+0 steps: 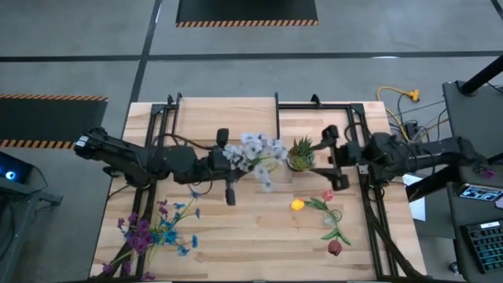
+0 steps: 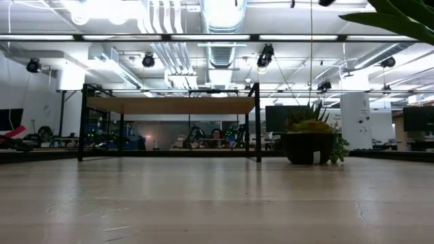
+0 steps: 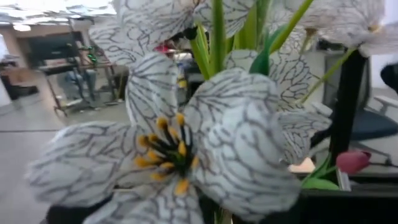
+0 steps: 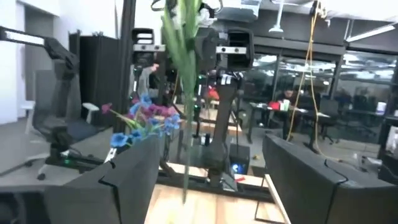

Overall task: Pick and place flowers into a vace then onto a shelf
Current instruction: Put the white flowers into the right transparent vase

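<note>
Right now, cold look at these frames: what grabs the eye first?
The white flowers, a pale bunch at the table's centre, held up by the shut left gripper; they also fill the left wrist view. Right beside them stands the spiky potted plant, with the right gripper open just past it. Next, loose colour: blue and purple flowers at the near-left corner, a yellow bloom and red bloom near right.

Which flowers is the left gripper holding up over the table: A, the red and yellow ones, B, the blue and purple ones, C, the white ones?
C: the white flowers sit at the left gripper, filling its wrist view, while the blue and purple bunch and the red and yellow stems lie on the table.
</note>
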